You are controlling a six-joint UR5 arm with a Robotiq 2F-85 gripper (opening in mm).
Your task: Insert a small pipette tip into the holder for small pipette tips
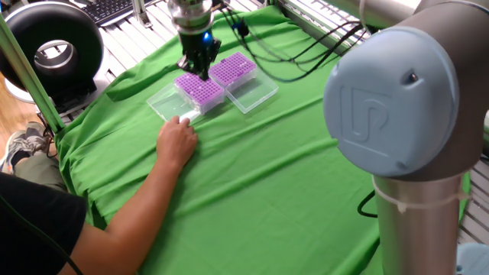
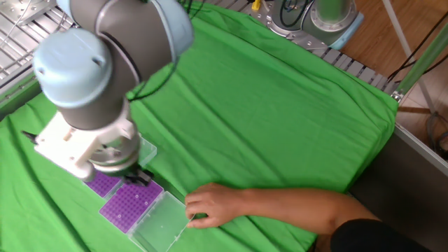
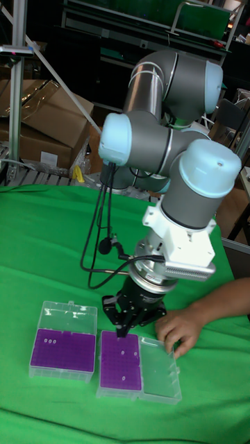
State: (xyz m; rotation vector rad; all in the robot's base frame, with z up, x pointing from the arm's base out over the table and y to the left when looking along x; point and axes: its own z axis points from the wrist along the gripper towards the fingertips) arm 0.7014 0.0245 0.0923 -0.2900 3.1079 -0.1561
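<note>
Two purple racks (image 3: 119, 359) lie side by side; jaws hover above one edge, gap not discernible.

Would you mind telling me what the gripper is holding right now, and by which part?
It cannot be told: the gripper is above the purple rack, and no pipette tip shows.

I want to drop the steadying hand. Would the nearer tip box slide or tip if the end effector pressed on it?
Probably slides: the box looks like thin clear plastic, likely light, on loose cloth. Tipping seems unlikely, since it sits low and wide with its lid lying open flat. The hand rests on that lid.
</note>
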